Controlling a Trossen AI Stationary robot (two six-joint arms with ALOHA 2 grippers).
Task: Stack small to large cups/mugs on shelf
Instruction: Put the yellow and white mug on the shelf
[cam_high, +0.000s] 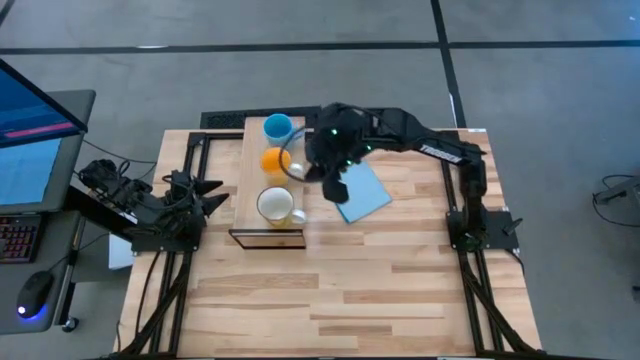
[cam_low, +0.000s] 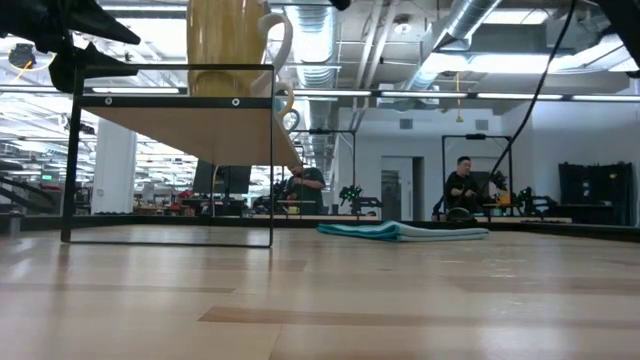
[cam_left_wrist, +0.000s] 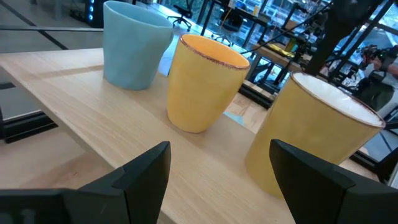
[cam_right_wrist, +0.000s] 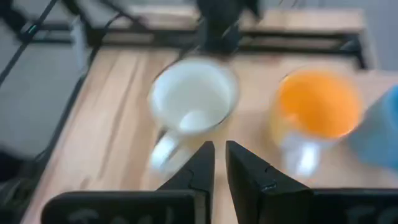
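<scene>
Three mugs stand upright in a row on top of the light-wood shelf (cam_high: 250, 190). The light-blue mug (cam_high: 277, 127) is at the far end, the orange mug (cam_high: 276, 160) in the middle and the cream-white mug (cam_high: 276, 205) at the near end. My right gripper (cam_right_wrist: 219, 152) is shut and empty. It hovers just right of the shelf (cam_high: 325, 180), above the level of the orange and cream mugs (cam_right_wrist: 194, 99). My left gripper (cam_left_wrist: 217, 163) is open and empty, left of the shelf (cam_high: 205, 195), and faces the three mugs.
A flat blue square sheet (cam_high: 365, 192) lies on the table right of the shelf, under my right arm. It also shows in the low view (cam_low: 400, 230). The shelf top stands raised on a dark frame (cam_low: 170, 150). The near half of the table is bare wood.
</scene>
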